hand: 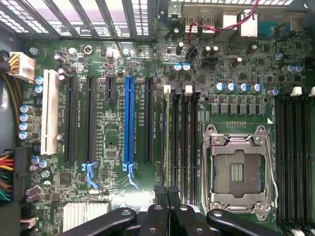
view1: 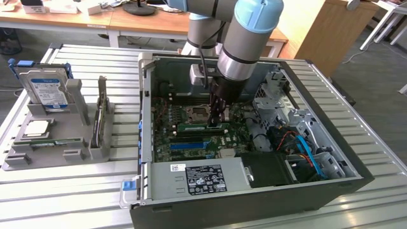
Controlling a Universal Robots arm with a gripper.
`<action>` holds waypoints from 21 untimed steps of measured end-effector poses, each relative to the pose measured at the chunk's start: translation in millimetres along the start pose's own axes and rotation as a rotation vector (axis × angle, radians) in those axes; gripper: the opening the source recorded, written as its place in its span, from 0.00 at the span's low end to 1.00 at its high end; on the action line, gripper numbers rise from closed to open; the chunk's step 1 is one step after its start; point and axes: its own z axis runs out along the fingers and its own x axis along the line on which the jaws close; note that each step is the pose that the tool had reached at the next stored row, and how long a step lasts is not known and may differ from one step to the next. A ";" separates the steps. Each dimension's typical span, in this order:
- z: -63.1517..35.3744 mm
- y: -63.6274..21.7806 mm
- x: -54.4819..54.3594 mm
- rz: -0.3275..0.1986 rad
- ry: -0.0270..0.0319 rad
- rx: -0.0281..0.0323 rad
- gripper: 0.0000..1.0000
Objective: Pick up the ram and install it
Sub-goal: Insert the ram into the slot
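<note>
Grey plastic makes up the holder [view1: 13,162] at the exterior view's left, sitting on the slatted metal worktop [view1: 76,200]. It carries an upright hard drive [view1: 45,90], a square silver processor chip [view1: 37,128], a thin green stick [view1: 47,142] lying low at its front, and a dark expansion card [view1: 100,114] standing on edge. To the right lies the open computer case [view1: 254,200], its motherboard [view1: 190,143] facing up. The arm reaches down into it.

The ram [view1: 197,127] stands on its long edge in a memory slot, beside the empty processor socket [view1: 198,113]. The pincer [view1: 216,123] is closed on the ram's upper edge, near the end towards the exterior view's right.

In the wrist view the ram [hand: 166,137] appears edge-on as a pale line between the blue slot [hand: 129,123] and the socket [hand: 238,169]. It runs straight in between the pincer's [hand: 167,199] black fingers [hand: 158,206], which are drawn close together.
</note>
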 end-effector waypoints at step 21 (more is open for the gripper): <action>0.0 -3.8 -0.6 0.002 -0.0004 -0.0129 0.12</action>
